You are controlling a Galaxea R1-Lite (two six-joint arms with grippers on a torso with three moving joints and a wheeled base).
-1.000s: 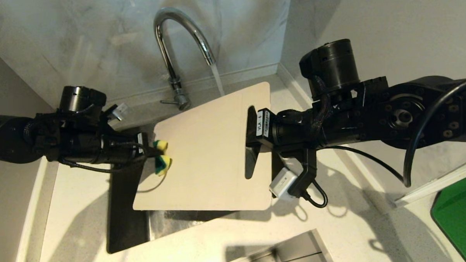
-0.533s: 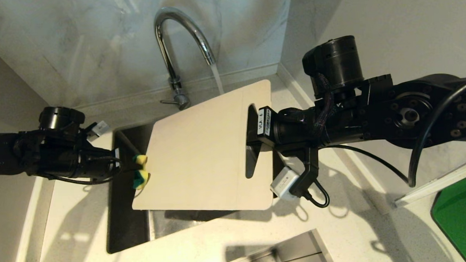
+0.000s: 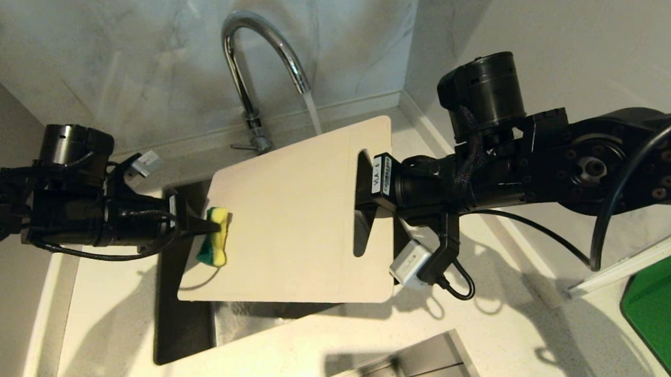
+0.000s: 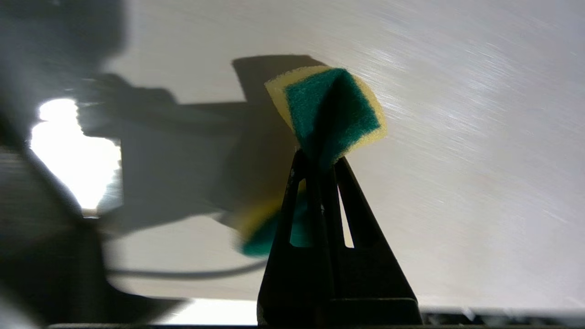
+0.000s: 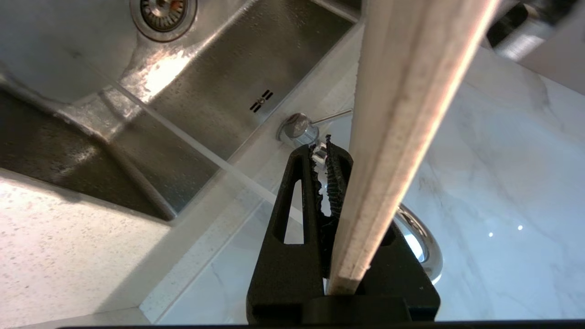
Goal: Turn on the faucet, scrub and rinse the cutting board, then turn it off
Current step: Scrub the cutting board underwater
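Water runs from the chrome faucet [image 3: 251,74] down behind the cream cutting board [image 3: 292,229], which is held tilted over the sink [image 3: 184,327]. My right gripper [image 3: 363,203] is shut on the cutting board [image 5: 402,114] at its slot handle. My left gripper [image 3: 219,229] is shut on a yellow and green sponge [image 3: 214,237], which presses on the board's left edge. In the left wrist view the sponge [image 4: 331,109] sticks out past my left gripper [image 4: 318,160], against the pale board [image 4: 457,137]. The right gripper [image 5: 325,153] points toward the faucet's base [image 5: 297,129].
The faucet's thin lever [image 3: 242,147] points left at its base. Marble walls close the corner behind the sink. A bright green board [image 3: 663,311] lies on the counter at the far right. The sink drain [image 5: 163,11] shows below the board.
My left gripper drew the sponge back off the board's left edge, then returned so the sponge lies on the board again. The board's left end has shifted slightly left. Water keeps running.
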